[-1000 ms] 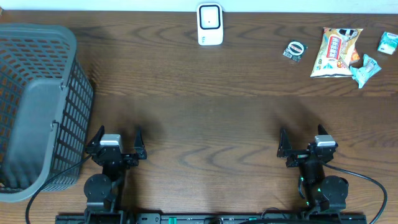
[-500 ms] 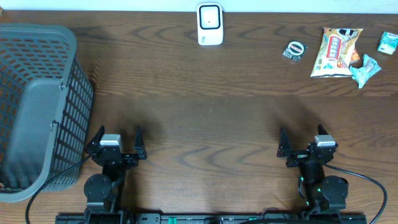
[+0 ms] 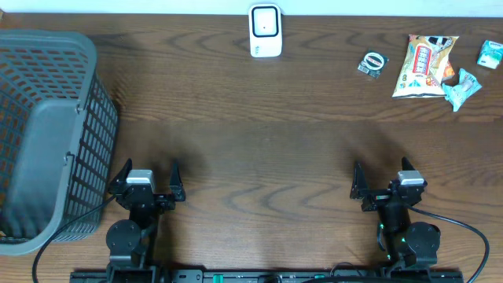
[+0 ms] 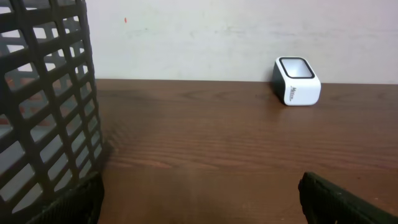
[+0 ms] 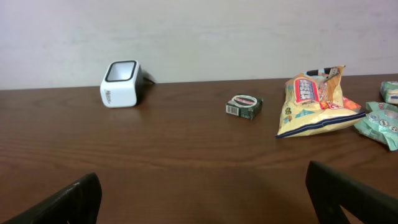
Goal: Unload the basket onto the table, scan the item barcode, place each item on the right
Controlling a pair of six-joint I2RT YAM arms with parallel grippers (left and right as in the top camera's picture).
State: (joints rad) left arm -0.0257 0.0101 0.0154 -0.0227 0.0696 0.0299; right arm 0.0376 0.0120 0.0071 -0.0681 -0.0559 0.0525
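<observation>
A white barcode scanner point(image 3: 266, 31) stands at the table's far edge, its window facing up; it also shows in the left wrist view point(image 4: 296, 80) and the right wrist view point(image 5: 122, 83). Items lie at the far right: a small dark green box, a yellow-and-red snack bag point(image 3: 424, 66) point(image 5: 314, 102) and teal packets point(image 3: 461, 88) point(image 5: 379, 121). My left gripper point(image 3: 150, 170) point(image 4: 201, 199) and right gripper point(image 3: 382, 173) point(image 5: 205, 199) rest low at the near edge, both open and holding nothing, far from the items.
A large grey plastic basket point(image 3: 47, 134) fills the left side, its mesh wall point(image 4: 43, 112) close beside my left gripper. Another teal packet point(image 3: 491, 54) lies at the far right corner. Brown wooden table point(image 3: 267, 141) spans the view.
</observation>
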